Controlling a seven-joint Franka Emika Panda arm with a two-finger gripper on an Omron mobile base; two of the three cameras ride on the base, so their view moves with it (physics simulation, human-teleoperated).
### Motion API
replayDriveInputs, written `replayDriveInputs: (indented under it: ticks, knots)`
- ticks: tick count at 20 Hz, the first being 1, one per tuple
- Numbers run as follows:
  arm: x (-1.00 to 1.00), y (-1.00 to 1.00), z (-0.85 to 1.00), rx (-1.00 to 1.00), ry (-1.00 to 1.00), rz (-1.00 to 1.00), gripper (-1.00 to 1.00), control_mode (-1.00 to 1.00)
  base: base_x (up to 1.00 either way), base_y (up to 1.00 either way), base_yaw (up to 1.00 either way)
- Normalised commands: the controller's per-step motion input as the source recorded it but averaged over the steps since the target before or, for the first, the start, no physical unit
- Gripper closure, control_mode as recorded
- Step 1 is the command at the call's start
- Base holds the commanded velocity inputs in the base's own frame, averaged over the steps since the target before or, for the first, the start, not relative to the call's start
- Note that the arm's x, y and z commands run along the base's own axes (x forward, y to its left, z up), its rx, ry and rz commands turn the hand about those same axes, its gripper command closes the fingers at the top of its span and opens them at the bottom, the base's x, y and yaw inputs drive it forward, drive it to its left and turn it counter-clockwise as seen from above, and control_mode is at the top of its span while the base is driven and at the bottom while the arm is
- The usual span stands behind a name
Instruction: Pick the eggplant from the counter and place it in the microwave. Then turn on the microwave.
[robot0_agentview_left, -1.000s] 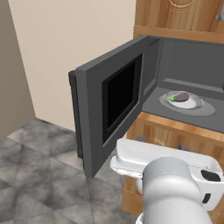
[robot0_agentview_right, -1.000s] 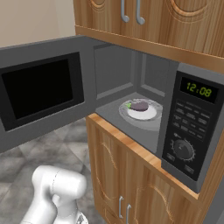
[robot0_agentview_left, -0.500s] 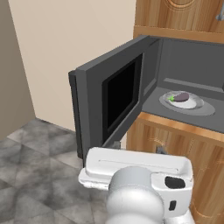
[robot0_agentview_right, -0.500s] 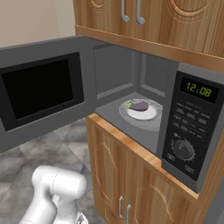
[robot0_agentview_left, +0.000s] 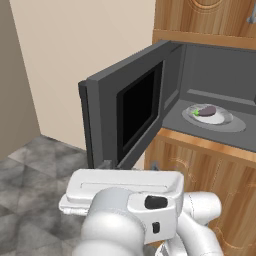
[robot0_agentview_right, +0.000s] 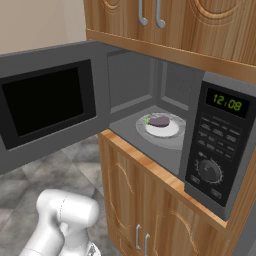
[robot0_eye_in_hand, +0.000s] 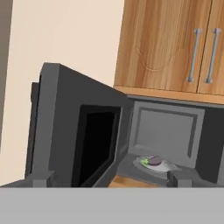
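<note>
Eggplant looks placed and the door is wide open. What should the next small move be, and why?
Probably swing toward the outer face of the microwave door and start pushing it shut. The eggplant already lies on the plate inside the microwave, the door stands wide open, and the button panel comes only after closing.

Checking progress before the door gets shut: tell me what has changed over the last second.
Only the arm moved: in the left base view its white body swung leftward across the bottom. The eggplant stayed on the plate inside the microwave, and the door stayed wide open. Nothing was grasped or released.
</note>
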Motion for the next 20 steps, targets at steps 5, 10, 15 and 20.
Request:
replayDriveInputs:
  ticks: [5, 10, 15, 20]
  knots:
    - [0.24, 0.27, 0.0, -0.1, 0.0, 0.0, -1.0, -1.0, 0.0, 0.0, 0.0]
    - [0.26, 0.23, 0.0, -0.1, 0.0, 0.0, -1.0, -1.0, 0.0, 0.0, 0.0]
    - [0.28, 0.15, 0.0, -0.08, -0.02, 0.0, -1.0, -1.0, 0.0, 0.0, 0.0]
    - [0.3, 0.06, -0.07, -0.04, -0.06, 0.0, -1.0, -1.0, 0.0, 0.0, 0.0]
